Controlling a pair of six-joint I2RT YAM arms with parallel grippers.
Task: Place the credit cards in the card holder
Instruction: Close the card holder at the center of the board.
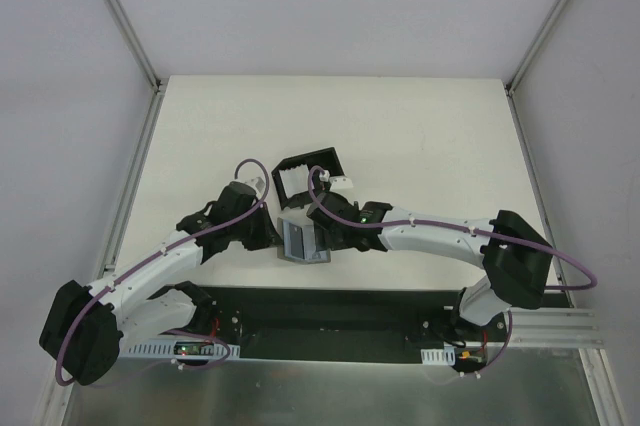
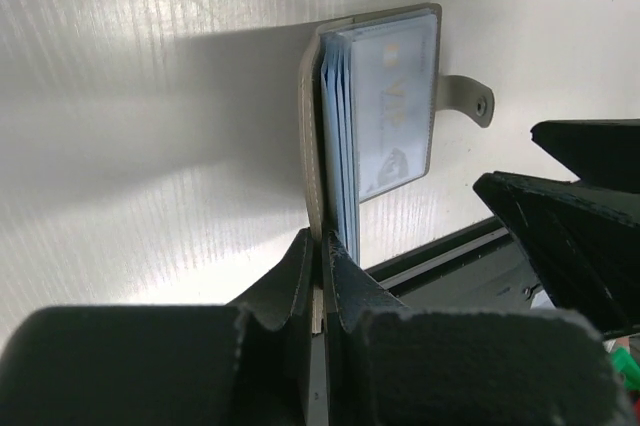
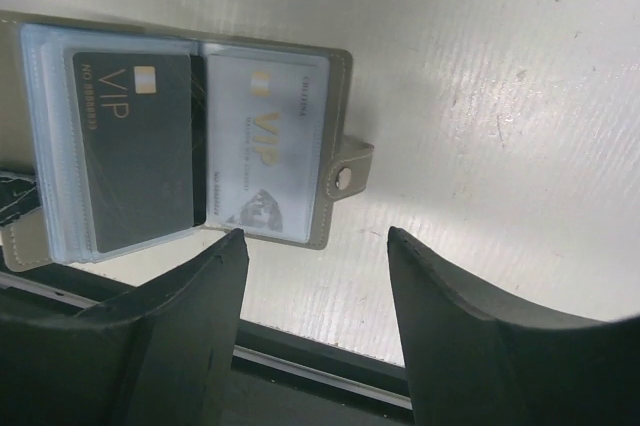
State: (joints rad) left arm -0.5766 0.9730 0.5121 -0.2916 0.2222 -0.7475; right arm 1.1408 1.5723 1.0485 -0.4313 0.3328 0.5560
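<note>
Two credit cards, a dark card (image 3: 140, 151) and a pale card (image 3: 265, 146), are seated in the grey wallet (image 2: 311, 116), just ahead of the right hand (image 3: 317, 236), whose fingers are spread apart. The wallet cover is clamped by the left hand (image 2: 320, 246). The black box is located just beyond the right hand.

Cards (image 3: 135, 151) in wallet (image 3: 338, 116), black box (image 1: 308, 174) behind

1. You find a black open-topped box with a pale slotted inside, apparently tilted, just behind the grey wallet (image 1: 303, 241).
2. Your credit cards, a dark card (image 3: 140, 151) and a pale card (image 3: 265, 146), both marked VIP, sit side by side in the open wallet's clear sleeves.
</note>
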